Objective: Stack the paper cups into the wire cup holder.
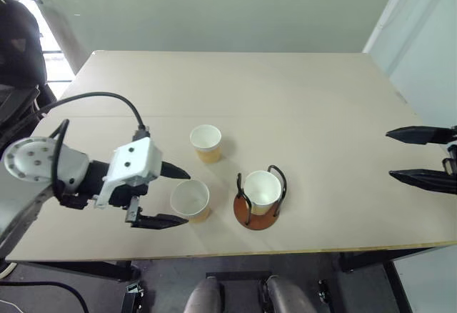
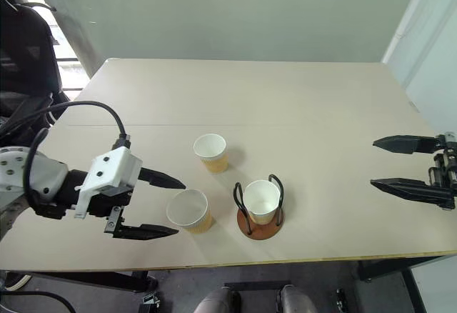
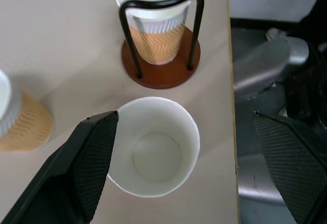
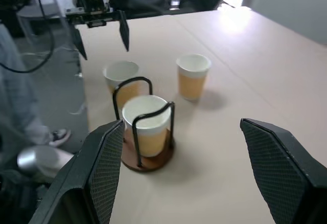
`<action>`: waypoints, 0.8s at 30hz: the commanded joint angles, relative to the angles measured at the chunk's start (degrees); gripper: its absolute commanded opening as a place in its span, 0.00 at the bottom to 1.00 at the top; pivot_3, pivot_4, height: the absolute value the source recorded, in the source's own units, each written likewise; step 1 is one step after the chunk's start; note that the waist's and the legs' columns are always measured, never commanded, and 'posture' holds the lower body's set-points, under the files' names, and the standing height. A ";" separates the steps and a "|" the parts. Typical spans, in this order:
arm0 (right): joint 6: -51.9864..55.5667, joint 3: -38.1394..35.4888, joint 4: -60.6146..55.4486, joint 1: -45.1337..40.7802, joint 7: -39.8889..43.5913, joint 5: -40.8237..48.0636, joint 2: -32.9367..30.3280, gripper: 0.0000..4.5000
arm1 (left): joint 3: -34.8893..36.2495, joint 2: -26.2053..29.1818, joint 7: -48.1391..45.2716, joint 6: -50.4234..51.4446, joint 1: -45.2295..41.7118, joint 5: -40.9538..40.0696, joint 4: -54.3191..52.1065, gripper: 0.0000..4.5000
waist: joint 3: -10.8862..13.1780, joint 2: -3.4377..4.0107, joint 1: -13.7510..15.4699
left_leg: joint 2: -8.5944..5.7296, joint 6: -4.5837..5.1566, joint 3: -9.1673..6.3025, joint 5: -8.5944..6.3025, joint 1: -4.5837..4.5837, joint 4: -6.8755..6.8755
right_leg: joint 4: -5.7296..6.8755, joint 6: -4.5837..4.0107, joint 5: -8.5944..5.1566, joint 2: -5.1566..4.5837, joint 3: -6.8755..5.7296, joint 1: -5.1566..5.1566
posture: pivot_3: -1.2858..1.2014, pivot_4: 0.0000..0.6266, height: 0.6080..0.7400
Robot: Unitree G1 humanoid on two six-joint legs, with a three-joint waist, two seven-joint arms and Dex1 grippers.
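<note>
Here the left gripper (image 1: 168, 195) reaches in low from the table's (image 1: 300, 106) left side, pointing toward the centre, its two black fingers spread wide and holding nothing. One finger lies beyond the nearest paper cup (image 1: 191, 200) and the other toward the front edge, the tips reaching past the cup's left flank — whether a tip brushes the rim I cannot tell from the head views. The white wrist housing (image 1: 131, 170) sits tilted, a black cable (image 1: 107, 98) arching back over it.

The right gripper (image 2: 374, 163) hangs off at the table's right edge, roughly 3 o'clock from the wire cup holder (image 1: 258, 209), fingers level, pointing inward and set wide apart, empty.

The holder stands near the front edge with one paper cup (image 1: 263, 188) seated upright inside its black loops. The loose cup by the left gripper sits just beside it at 9 o'clock, apart from it. A third cup (image 1: 206, 143) stands at about 11 o'clock from the holder, farther up the table.

The left wrist view looks straight down into the near cup (image 3: 153, 152) and shows its white floor, with one finger pad (image 3: 94, 157) overlapping the rim. The right wrist view gives the holder's reddish base (image 4: 148, 160) side-on and a person's trouser leg and shoe (image 4: 53, 138) beyond the table edge.
</note>
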 commanded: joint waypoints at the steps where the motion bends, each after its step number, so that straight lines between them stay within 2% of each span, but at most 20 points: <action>1: -0.32 -2.41 -3.09 2.28 -1.07 2.19 -1.28 0.82 | -2.45 -0.54 -1.57 -1.37 -3.31 1.53 -0.15 1.00 | 0.00 0.00 -0.01 | 0.00 0.01 0.00 0.00 -0.01 0.02 | -0.01 0.00 0.00 0.00 0.00 0.01 | 0.52 0.24 1.00; 4: 2.15 -2.06 -3.51 3.18 -3.25 3.99 -2.16 0.82 | -4.48 -1.43 -2.08 -0.90 -6.05 1.91 -0.53 1.00 | 0.01 0.02 0.03 | -0.01 0.04 0.00 0.02 -0.04 0.06 | -0.03 0.03 0.02 0.01 0.02 0.02 | 0.52 0.24 1.00; 8: 3.91 -2.61 -2.83 3.78 -4.62 5.42 -3.59 1.00 | -5.60 -0.64 -3.84 0.01 -7.41 1.95 -1.13 1.00 | 0.01 0.01 0.02 | -0.02 0.06 -0.01 0.03 -0.07 0.07 | -0.04 0.11 0.06 0.01 0.02 0.02 | 0.52 0.24 1.00; 13: 1.00 -1.98 -2.60 4.35 -4.85 3.83 -4.52 1.00 | -7.43 2.46 -5.83 -1.47 -6.99 6.22 -2.13 1.00 | 0.01 0.02 0.03 | -0.01 0.10 -0.06 0.00 -0.09 0.06 | -0.06 0.21 0.06 0.04 0.03 0.02 | 0.52 0.24 1.00; 24: -2.39 0.70 -1.76 4.49 -6.45 2.15 -4.99 1.00 | -12.51 0.79 -8.89 -2.48 -8.54 8.71 -5.13 1.00 | 0.01 0.02 0.05 | -0.01 0.14 -0.07 0.00 -0.09 0.12 | -0.05 0.26 0.08 0.04 0.03 0.06 | 0.52 0.24 1.00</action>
